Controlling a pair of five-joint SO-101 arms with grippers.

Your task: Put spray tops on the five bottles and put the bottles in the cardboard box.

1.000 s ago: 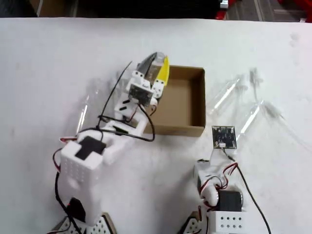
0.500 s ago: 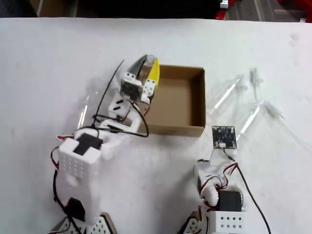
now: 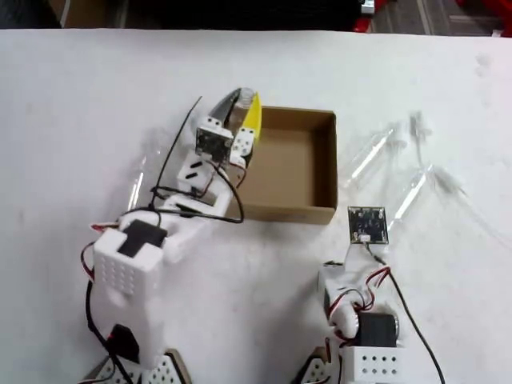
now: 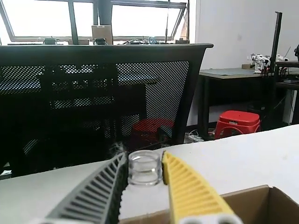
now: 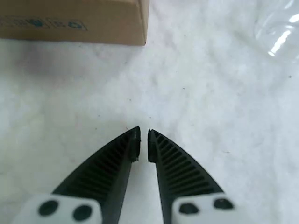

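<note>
My left gripper [image 3: 240,106] hangs over the left rim of the open cardboard box [image 3: 324,164], its grey and yellow fingers shut on a clear bottle [image 3: 245,97]. In the left wrist view that gripper [image 4: 145,173] clamps the bottle [image 4: 145,167] just below its open, topless mouth. Two clear bottles [image 3: 370,154] [image 3: 411,192] lie to the right of the box with small spray tops [image 3: 417,124] beside them. More clear bottles [image 3: 138,182] lie left of the box. My right gripper [image 5: 143,143] is shut and empty, low over the table near the box's front corner [image 5: 74,21].
The right arm [image 3: 368,226] stands in front of the box's right front corner. A clear bottle's end [image 5: 280,28] lies beyond the right gripper. The table [image 3: 72,96] is white. A mesh office chair [image 4: 103,93] stands past the far edge.
My left gripper has shifted left with the bottle, from over the box's inside to its left rim. The right arm has not moved.
</note>
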